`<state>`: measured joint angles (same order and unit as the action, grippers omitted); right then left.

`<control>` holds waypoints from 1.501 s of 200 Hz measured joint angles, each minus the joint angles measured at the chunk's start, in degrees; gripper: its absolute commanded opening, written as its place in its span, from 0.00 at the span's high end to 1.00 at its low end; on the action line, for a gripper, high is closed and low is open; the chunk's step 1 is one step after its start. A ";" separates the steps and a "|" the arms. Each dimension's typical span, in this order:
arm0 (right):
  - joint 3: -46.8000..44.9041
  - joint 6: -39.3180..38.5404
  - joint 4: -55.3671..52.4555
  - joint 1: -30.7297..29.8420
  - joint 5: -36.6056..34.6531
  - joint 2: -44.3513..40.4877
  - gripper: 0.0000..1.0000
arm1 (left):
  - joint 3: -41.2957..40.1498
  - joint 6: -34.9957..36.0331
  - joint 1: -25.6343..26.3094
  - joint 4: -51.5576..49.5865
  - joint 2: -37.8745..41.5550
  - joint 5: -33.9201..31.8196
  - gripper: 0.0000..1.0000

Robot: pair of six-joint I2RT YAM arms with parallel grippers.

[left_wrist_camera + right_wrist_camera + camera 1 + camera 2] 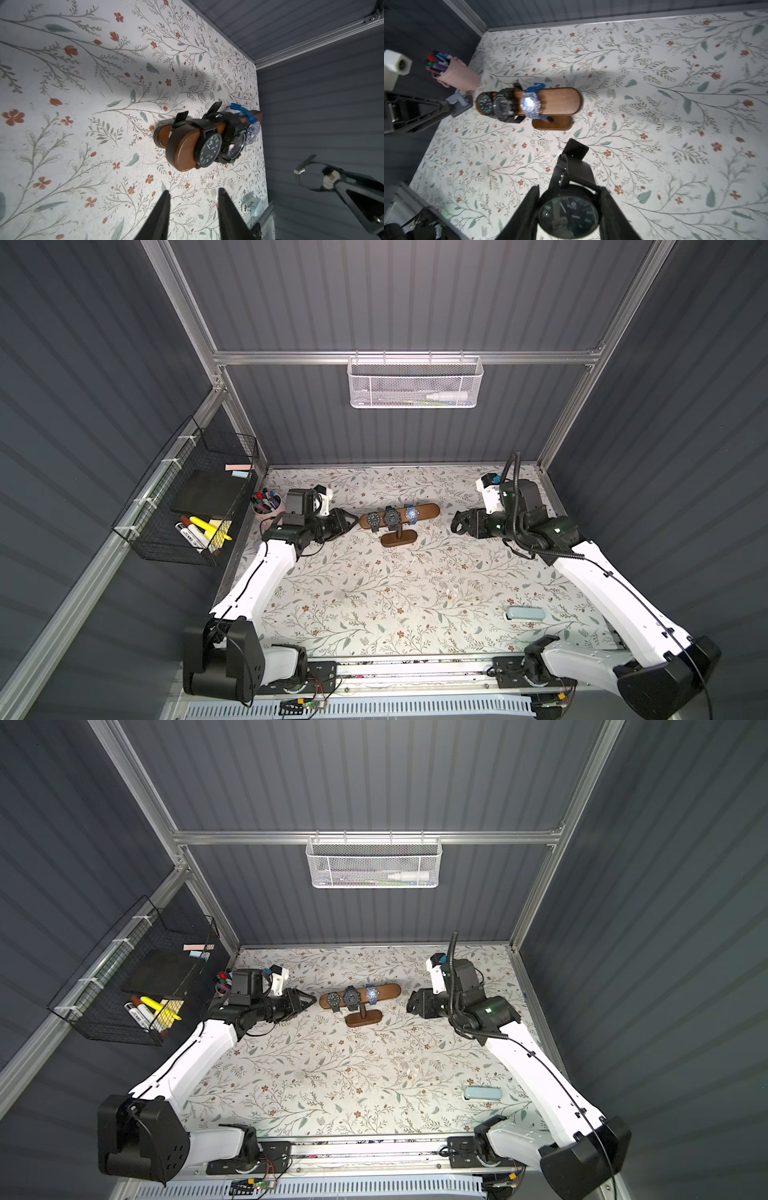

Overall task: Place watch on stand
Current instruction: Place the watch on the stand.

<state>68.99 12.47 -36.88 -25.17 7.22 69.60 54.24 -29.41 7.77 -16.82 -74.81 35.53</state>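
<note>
Out in the middle of the flowered table (374,593) is the stand (428,511), its bar carrying three watches bunched toward the left arm's end: a slim black watch (374,520), a chunky black watch (390,517) and a blue watch (411,514). Only the end facing the right arm is bare. The right gripper (569,188) hangs short of that bare end without touching it. It is clamped across the case of the fourth watch (569,214), and the strap loop pokes out ahead of the fingers. The left gripper (194,190) sits just beside the opposite end, fingers parted, nothing between them. Now, the worry as I see it: that loop has to swallow a wide rounded bar end. If the strap's edge catches on the wood instead, the push goes straight into a top-heavy piece on a thin post and a small base. It could skid or tip toward the left arm, and three watches go with it. Slide the loop on too far and it shoves the blue watch. And a pinch on a smooth round case may let the watch twist, so the loop arrives crooked.
</note>
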 measured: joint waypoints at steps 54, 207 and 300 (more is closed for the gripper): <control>2.80 -5.05 0.28 1.88 -2.49 9.73 0.61 | -3.67 1.03 0.04 7.39 0.02 -4.37 0.66; 9.90 -9.94 5.29 1.79 -3.63 22.71 0.61 | -4.20 2.91 4.61 14.58 -4.52 -8.17 0.66; 13.53 -12.46 6.82 -3.67 -6.43 26.88 0.61 | -4.17 3.56 5.33 14.38 -5.44 -9.88 0.66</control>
<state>82.52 0.01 -30.06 -28.84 0.80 96.49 50.06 -25.85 13.10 -2.44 -80.25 25.65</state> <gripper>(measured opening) 0.433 0.337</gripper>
